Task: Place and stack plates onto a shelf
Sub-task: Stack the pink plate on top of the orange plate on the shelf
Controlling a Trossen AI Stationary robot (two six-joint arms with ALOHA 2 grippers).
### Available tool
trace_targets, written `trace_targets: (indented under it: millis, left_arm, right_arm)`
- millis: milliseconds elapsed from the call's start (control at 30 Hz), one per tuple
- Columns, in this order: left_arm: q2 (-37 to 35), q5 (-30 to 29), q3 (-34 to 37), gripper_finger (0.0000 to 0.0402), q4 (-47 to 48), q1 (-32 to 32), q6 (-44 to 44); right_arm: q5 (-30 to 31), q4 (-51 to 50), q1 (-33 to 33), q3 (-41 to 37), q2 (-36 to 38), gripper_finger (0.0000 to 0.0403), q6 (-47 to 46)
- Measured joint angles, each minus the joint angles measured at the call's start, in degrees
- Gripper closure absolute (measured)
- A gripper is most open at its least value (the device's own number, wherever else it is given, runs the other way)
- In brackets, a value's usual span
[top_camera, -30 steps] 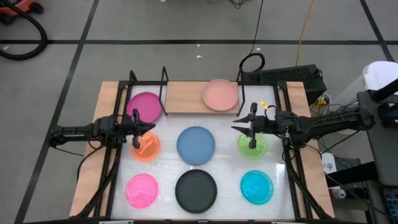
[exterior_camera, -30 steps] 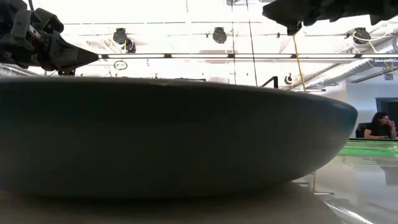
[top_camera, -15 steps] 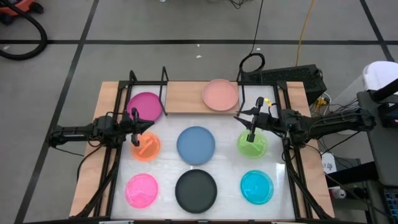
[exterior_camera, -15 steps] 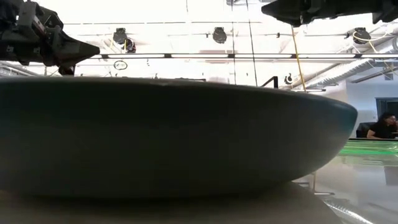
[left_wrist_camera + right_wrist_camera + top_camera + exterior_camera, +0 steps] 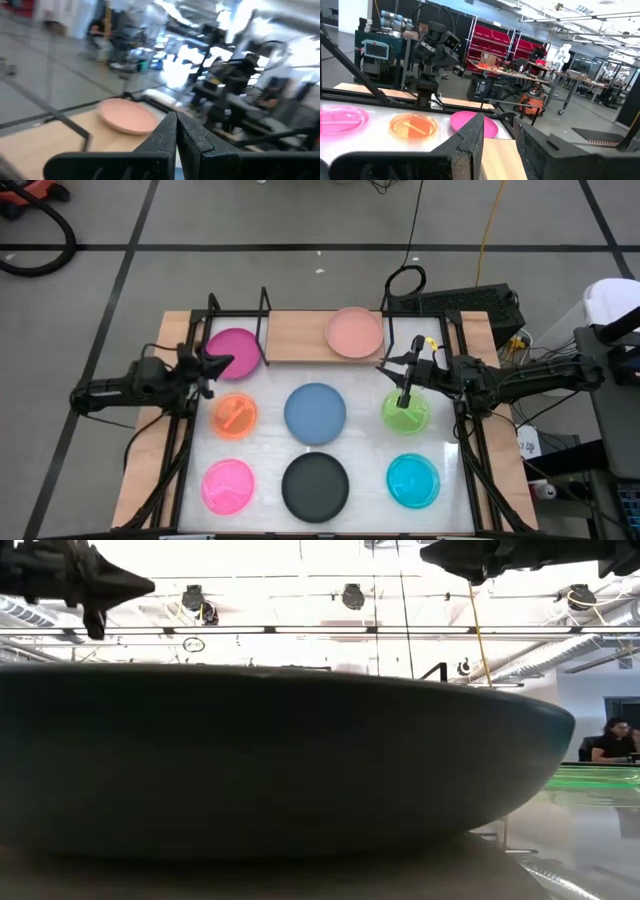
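The left claw (image 5: 207,366) is squeezed shut with nothing in it. It hangs over the left edge of the table (image 5: 268,452). The magenta plate (image 5: 233,350) is just beside its tips and lies on the table beside the wooden shelf (image 5: 295,336). The orange plate (image 5: 235,416) lies flat on the table, near the claw, on the side away from the shelf.

The blue plate (image 5: 315,412) is in the middle, between the two claws. The pale pink plate (image 5: 354,332) is on the shelf, near the right claw.

The right claw (image 5: 402,380) is partly open with nothing in it. It hangs over the shelf-side edge of the green plate (image 5: 405,414). The hot pink (image 5: 228,485), black (image 5: 315,486) and cyan (image 5: 413,480) plates wait in the row farthest from the shelf.

I think the magenta plate is next. To do it well, the left claw should go down slowly with one finger inside the rim and one outside. Then it should pinch firmly, so the smooth plate does not slip. It should lift the plate flat and clear of the black wire posts, and set it down right on top of the pale pink plate.
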State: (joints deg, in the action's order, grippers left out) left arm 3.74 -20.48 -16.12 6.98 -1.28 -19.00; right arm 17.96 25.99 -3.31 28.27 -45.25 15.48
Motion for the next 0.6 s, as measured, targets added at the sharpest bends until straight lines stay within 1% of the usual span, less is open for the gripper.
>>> trace_targets:
  millis: [67, 167, 233, 367, 467, 600]
  left_arm:
    - [3.79, -1.02, -3.72, 0.0389, 2.31, -0.02, 0.07]
    - [11.77, -1.08, -10.24, 0.0389, 5.81, 0.02, 2.21]
    - [17.86, -2.08, -15.02, 0.0389, 9.9, 0.02, 4.35]
    - [29.53, -6.21, -23.5, 0.0389, 20.66, -0.04, 7.27]
    - [37.05, -7.06, -26.71, 0.0389, 26.71, -0.56, 6.73]
    - [44.29, -6.98, -27.1, 0.0389, 31.32, -1.27, 2.81]
  right_arm:
    - [0.0, 0.2, 0.0, 0.0, 0.02, 0.0314, 0.05]
    - [-0.02, 0.18, 0.0, 0.0, 0.0, 0.0314, 0.3]
    - [-0.02, 0.26, 0.0, 0.0, 0.0, 0.0314, 0.72]
    - [-0.02, 0.33, 0.0, 0.02, -0.09, 0.0314, 0.86]
    - [-0.02, 0.33, 0.0, 0.02, -0.55, 0.0314, 0.86]
    - [-0.03, -0.11, 0.0, 0.01, -1.48, 0.0314, 0.3]
